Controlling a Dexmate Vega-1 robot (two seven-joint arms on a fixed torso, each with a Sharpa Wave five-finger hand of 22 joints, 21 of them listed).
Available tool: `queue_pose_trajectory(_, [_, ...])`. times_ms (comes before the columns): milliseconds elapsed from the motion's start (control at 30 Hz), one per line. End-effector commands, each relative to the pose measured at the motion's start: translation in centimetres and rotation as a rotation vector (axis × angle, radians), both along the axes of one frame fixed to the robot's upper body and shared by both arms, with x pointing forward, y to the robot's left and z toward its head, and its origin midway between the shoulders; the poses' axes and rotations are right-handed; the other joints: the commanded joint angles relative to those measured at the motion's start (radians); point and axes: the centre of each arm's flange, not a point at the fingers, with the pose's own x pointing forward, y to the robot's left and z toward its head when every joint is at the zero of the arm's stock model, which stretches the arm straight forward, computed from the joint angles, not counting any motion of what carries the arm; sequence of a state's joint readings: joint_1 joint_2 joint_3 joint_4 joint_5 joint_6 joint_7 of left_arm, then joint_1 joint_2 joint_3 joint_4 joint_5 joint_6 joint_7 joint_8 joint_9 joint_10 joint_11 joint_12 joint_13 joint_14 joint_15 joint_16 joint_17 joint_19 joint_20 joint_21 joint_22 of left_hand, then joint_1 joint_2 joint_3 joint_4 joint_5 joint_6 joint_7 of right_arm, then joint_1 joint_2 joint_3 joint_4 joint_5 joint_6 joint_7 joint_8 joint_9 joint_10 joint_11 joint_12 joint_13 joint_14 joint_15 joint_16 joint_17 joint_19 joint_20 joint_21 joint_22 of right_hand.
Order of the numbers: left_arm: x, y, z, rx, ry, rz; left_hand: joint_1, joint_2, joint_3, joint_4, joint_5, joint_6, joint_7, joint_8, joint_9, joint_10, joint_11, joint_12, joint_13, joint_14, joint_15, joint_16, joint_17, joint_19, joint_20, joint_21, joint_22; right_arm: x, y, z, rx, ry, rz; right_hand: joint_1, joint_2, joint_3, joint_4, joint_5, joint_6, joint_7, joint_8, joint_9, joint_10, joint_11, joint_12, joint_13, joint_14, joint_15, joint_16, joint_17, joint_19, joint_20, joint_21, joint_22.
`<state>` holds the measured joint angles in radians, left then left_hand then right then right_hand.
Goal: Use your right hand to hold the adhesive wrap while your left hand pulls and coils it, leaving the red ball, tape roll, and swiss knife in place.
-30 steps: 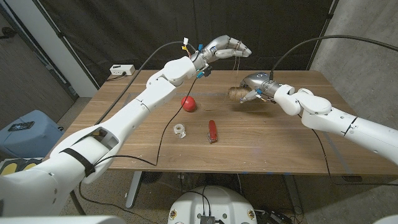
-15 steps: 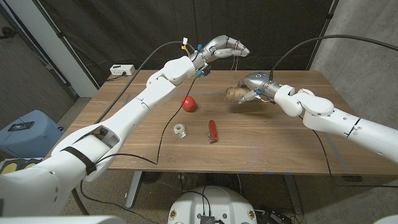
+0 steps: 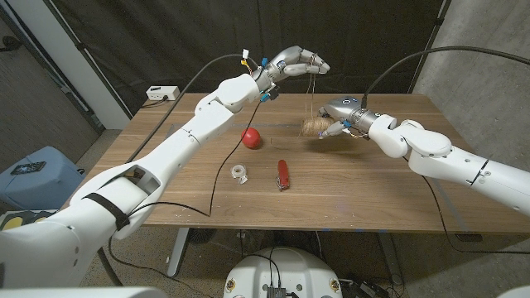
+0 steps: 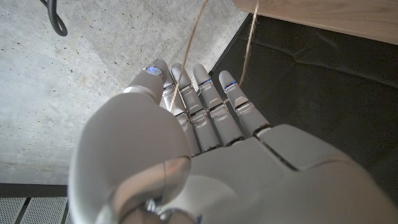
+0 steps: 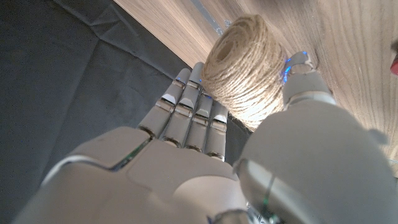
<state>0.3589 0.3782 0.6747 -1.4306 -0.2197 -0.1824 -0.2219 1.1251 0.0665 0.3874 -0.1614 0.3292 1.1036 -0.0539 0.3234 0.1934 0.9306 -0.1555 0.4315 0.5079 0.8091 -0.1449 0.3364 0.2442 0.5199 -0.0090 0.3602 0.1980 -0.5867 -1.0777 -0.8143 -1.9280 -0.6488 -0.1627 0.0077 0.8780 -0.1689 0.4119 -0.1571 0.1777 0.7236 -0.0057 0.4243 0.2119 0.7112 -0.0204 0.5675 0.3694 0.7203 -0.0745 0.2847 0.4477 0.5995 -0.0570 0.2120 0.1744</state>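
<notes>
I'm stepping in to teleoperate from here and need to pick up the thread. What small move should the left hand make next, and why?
Probably another small circle of the left hand, laying one more loop over its fingers. The twine strand already runs taut from it down to the twine roll, which the right hand grips, so the roll should hold.
</notes>
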Motion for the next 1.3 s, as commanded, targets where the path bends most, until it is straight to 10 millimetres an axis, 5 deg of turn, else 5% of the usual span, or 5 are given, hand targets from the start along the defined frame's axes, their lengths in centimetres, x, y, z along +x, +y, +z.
queue_pose_trajectory(33, [0.5,0.0,0.1,0.002,0.010,0.023,0.007,0.006,-0.001,0.000,0.005,0.002,-0.004,0.002,0.005,0.000,-0.005,-0.004,0.003,-0.001,-0.006,-0.002,0.004,-0.004,0.002,0.007,0.001,-1.0,-0.6,0.2,-0.006,-0.034,-0.005,0.127,0.129,-0.003,0.000,0.004,0.127,-0.114,0.008,0.003,0.129,-0.126,0.003,0.003,0.011,-0.149,-0.004,0.003,0.009,-0.039,0.001,0.006])
queue_pose_trajectory(1300, [1.9,1.1,0.2,0.000,0.013,0.079,0.008,0.006,-0.001,0.001,0.008,0.001,-0.006,-0.001,0.006,0.000,-0.006,-0.014,0.008,-0.004,-0.006,-0.010,0.006,-0.009,0.002,0.011,0.001,-4.0,-2.6,0.5,-0.037,-0.080,-0.035,0.128,0.130,-0.007,0.001,0.003,0.132,-0.117,0.007,0.003,0.131,-0.126,-0.002,0.005,0.016,-0.150,-0.010,0.006,0.010,-0.038,0.000,0.006])
